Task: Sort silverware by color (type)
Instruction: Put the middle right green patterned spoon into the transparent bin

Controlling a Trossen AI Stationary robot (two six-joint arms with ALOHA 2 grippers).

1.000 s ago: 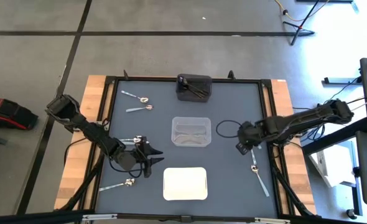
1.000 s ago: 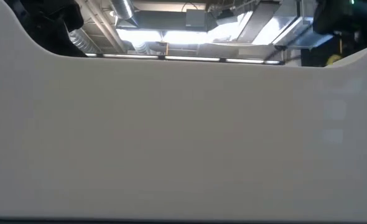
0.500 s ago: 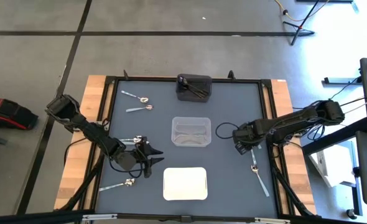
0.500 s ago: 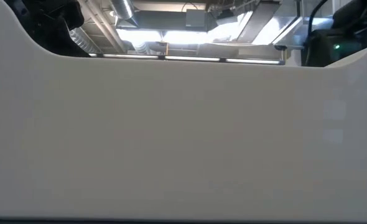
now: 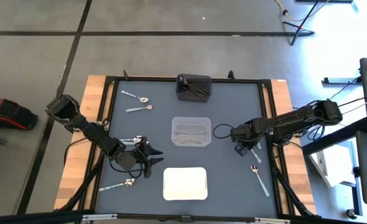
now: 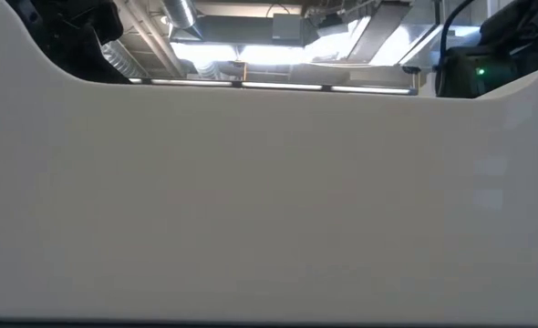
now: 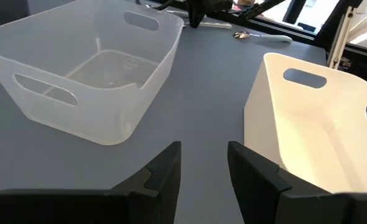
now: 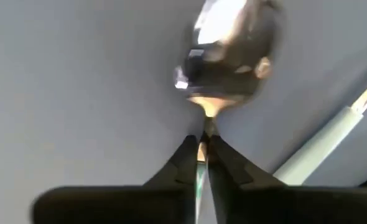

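Observation:
My right gripper (image 5: 241, 149) (image 8: 202, 149) is at the mat's right side, shut on a shiny silver spoon (image 8: 230, 50). A pale-handled spoon (image 8: 333, 134) (image 5: 259, 178) lies flat on the mat beside it. My left gripper (image 5: 147, 155) (image 7: 202, 168) is open and empty at the mat's near left, facing the clear tray (image 7: 90, 68) and the white tray (image 7: 314, 124). Silver spoons (image 5: 135, 97) (image 5: 140, 109) (image 5: 116, 185) lie flat on the left of the mat. The black tray (image 5: 194, 86) at the far edge holds dark spoons. My right gripper pinches the silver spoon's thin neck (image 8: 203, 127), just behind the bowl, between its two fingertips. The fingers point down across the handle, and the bowl sticks out beyond them. Whether the spoon is clear of the mat, I cannot tell.
The clear tray (image 5: 191, 131) stands mid-mat and the white tray (image 5: 185, 183) near the front edge. The white tray's wall (image 6: 269, 200) fills the low view. A black cable loop (image 5: 224, 130) lies beside my right gripper. A wooden frame (image 5: 91, 99) borders the mat.
My right gripper has gone a little toward the table's left, away from the pale-handled spoon, which stays on the mat.

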